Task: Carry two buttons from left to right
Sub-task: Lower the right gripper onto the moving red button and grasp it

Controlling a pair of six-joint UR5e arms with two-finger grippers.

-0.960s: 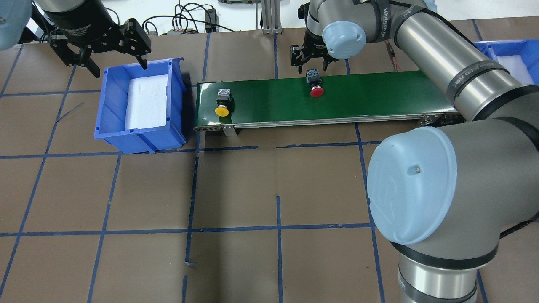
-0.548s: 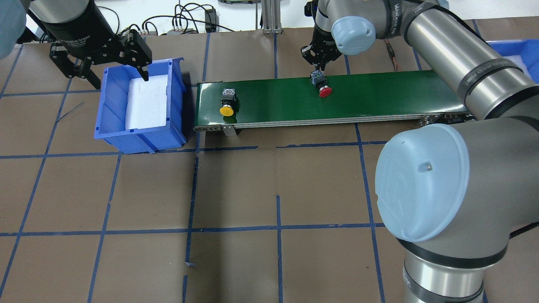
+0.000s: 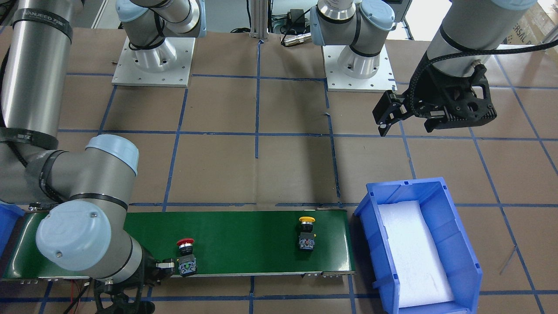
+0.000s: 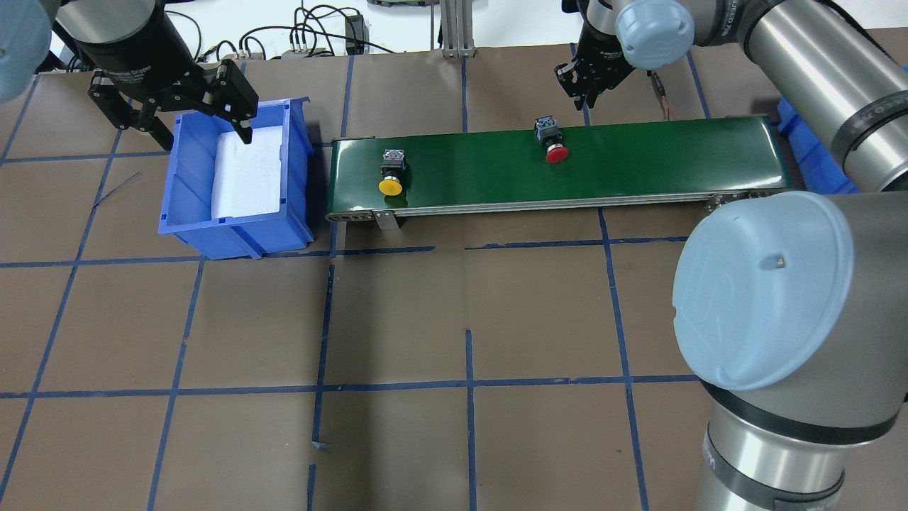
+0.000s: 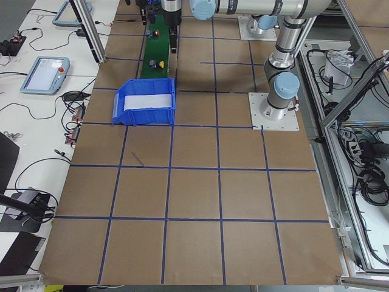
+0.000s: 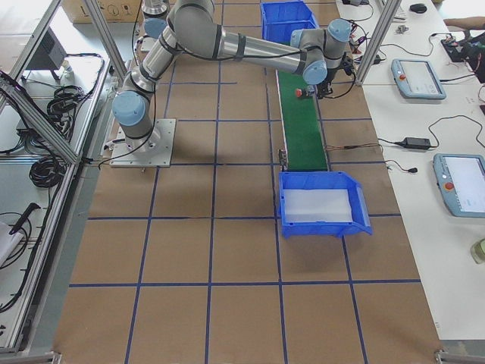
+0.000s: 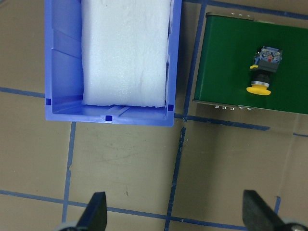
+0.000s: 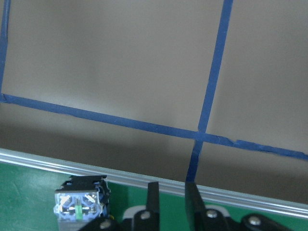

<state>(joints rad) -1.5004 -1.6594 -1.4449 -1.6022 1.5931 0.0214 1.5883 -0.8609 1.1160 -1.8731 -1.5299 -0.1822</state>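
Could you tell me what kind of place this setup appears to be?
Probably a robotics lab or test cell: a green conveyor belt on a paper-covered table taped into a blue grid, a blue parts bin, and teach pendants on the side bench.

Overhead, front views face each other; both show green belt (image 4: 567, 167); wrist cameras close.
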